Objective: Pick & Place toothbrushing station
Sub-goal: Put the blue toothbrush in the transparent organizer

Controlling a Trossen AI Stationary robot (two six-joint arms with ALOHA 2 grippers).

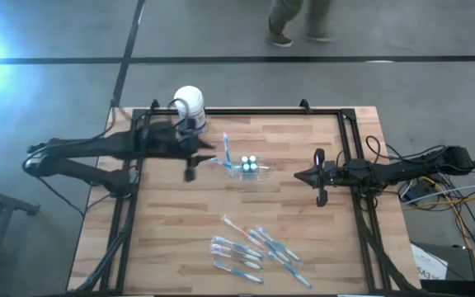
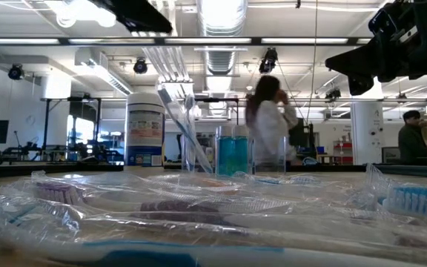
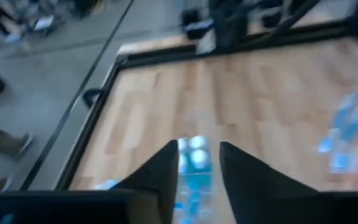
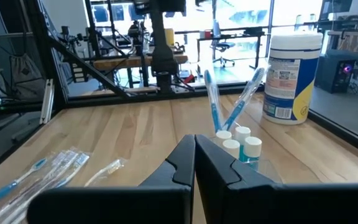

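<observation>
A small clear plastic cup [image 1: 246,167] stands near the table's middle. Two blue-and-white toothbrushes [image 4: 214,102] lean upright in it, beside white-capped pieces [image 4: 233,142]. Several wrapped toothbrushes [image 1: 250,247] lie flat near the front edge. My left gripper [image 3: 199,155] hovers open above the table to the left of the cup; the cup [image 3: 194,152] shows through its gap farther off, and nothing is between the fingers. My right gripper [image 4: 195,142] is shut and empty, to the right of the cup and pointing level at it.
A white-lidded tub with a blue label [image 1: 190,103] stands at the far edge, behind my left arm. A black frame rail [image 1: 336,111] runs round the table. Bare wood [image 1: 163,231] lies at the front left. People stand in the room beyond.
</observation>
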